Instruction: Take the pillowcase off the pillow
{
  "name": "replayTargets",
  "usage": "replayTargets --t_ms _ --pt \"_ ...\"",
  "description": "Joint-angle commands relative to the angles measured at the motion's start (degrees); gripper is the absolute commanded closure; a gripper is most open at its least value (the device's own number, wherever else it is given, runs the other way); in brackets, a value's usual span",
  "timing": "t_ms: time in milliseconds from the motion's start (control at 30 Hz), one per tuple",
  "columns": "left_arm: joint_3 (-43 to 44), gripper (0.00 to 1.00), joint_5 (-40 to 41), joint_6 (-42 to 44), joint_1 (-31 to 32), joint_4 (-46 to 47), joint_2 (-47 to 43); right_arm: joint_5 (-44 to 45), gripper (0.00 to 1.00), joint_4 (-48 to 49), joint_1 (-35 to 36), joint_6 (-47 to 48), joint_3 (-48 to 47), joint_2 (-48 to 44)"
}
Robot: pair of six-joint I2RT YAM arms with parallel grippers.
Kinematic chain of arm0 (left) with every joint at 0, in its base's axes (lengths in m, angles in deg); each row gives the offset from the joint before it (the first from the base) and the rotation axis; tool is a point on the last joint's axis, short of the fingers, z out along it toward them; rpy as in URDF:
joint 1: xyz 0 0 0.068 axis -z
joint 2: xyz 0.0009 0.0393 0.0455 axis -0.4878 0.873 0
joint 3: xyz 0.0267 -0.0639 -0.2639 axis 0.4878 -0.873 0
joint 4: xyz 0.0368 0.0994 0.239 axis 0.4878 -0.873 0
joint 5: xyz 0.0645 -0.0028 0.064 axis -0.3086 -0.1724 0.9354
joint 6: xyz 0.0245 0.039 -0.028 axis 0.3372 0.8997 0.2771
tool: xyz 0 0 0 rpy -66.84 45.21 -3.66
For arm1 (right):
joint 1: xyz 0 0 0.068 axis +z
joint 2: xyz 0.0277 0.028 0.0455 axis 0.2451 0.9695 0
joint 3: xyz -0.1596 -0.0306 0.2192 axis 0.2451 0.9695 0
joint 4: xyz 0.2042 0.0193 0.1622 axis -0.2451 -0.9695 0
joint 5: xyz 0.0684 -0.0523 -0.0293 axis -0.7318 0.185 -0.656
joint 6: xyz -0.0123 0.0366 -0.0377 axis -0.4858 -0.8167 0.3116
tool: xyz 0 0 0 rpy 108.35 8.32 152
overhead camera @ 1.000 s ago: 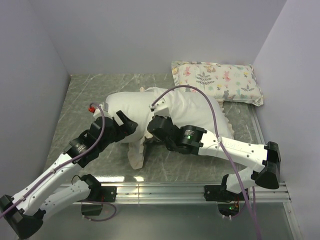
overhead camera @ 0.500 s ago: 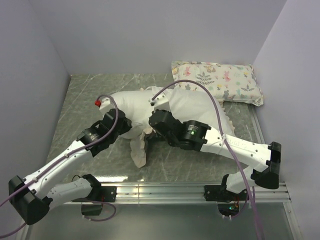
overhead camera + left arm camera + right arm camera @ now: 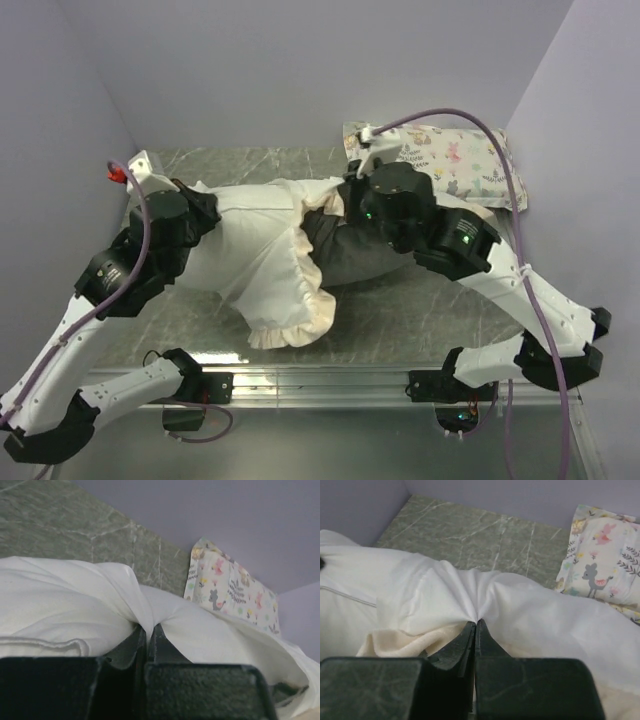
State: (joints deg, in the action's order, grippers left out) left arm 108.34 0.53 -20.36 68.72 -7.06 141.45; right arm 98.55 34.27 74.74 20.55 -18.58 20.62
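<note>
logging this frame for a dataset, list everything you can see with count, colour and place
pillowcase: 1, white with a cream frill, left-centre of the table, stretched between the arms
pillow: 1, dark grey, centre, partly under the right arm
floral pillow: 1, cream with a pastel animal print, far right corner
table: 1, grey-green marbled
walls: pale lilac, left, back and right
rail: 1, silver, near edge
cables: 2, purple, one along each arm
left gripper: 1, black, shut on a pinch of white fabric, seemingly the pillowcase
right gripper: 1, black, shut on white fabric too, cream cloth just below
</note>
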Motion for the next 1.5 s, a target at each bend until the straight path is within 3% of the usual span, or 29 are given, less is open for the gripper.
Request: replayTargets --t_ms 0,67,100,167,200,233,300,400,567,633,667,767,867,1000,1267,1467 --pt "-0.6 1.0 0.6 5.6 -8.4 -0.1 1.2 -5.4 1.0 5.4 -8.7 -1.6 8.0 -7.3" --pt "-3.1 1.0 -6.9 7.3 -16.4 4.0 0.7 -10.5 1.0 9.1 -12.6 -3.2 14.1 -9.9" --pt "-6.2 1.0 -14.6 8.7 -24.4 5.6 0.7 -12.7 1.0 10.4 -15.2 -4.4 19.5 -10.5" --pt "-9.1 1.0 -21.1 9.5 -31.8 7.7 2.1 -18.4 1.0 13.2 -21.9 -5.2 23.8 -10.4" --pt "-11.8 1.0 -24.4 10.1 -38.6 9.4 3.1 -20.4 1.0 14.0 -23.9 -5.9 26.9 -9.9" --pt "-13.4 1.0 -30.7 10.2 -42.0 10.4 4.1 -23.2 1.0 15.5 -27.3 -6.0 28.2 -9.5" --pt "-17.6 1.0 -35.0 10.4 -49.0 13.5 6.4 -24.7 1.0 16.6 -29.2 -5.8 29.5 -7.8" --pt "-19.9 1.0 -36.6 11.2 -51.1 16.4 8.2 -24.7 1.0 16.1 -29.9 -4.6 26.1 -4.9" --pt "-16.7 0.99 -38.4 11.1 -51.6 16.4 15.4 -26.9 1.0 12.5 -28.7 -3.4 14.4 1.4" --pt "-15.1 0.99 -38.4 11.1 -51.6 17.0 17.0 -27.0 0.84 12.3 -27.8 -2.2 12.0 2.6" --pt "-14.5 0.98 -38.4 11.1 -51.6 17.1 18.9 -26.9 0.62 12.1 -27.4 -1.7 10.9 3.7" --pt "-11.5 0.94 -38.4 11.3 -51.6 16.6 23.1 -26.3 0.33 13.8 -25.5 1.1 8.6 3.0" --pt "-11.7 0.93 -38.4 11.4 -51.5 18.2 25.5 -22.9 0.21 16.6 -21.9 3.4 9.7 -0.3" --pt "-12.2 0.95 -36.9 12.4 -51.1 19.2 28.5 -18.0 0.15 17.8 -19.0 4.2 14.9 -3.2" --pt "-11.7 0.97 -35.8 13.5 -49.7 19.4 31.3 -21.0 0.14 36.6 -18.7 2.1 39.4 -2.4" --pt "-10.6 0.97 -35.2 13.9 -48.9 18.7 31.1 -17.3 0.14 46.6 -12.8 6.0 40.8 5.5"
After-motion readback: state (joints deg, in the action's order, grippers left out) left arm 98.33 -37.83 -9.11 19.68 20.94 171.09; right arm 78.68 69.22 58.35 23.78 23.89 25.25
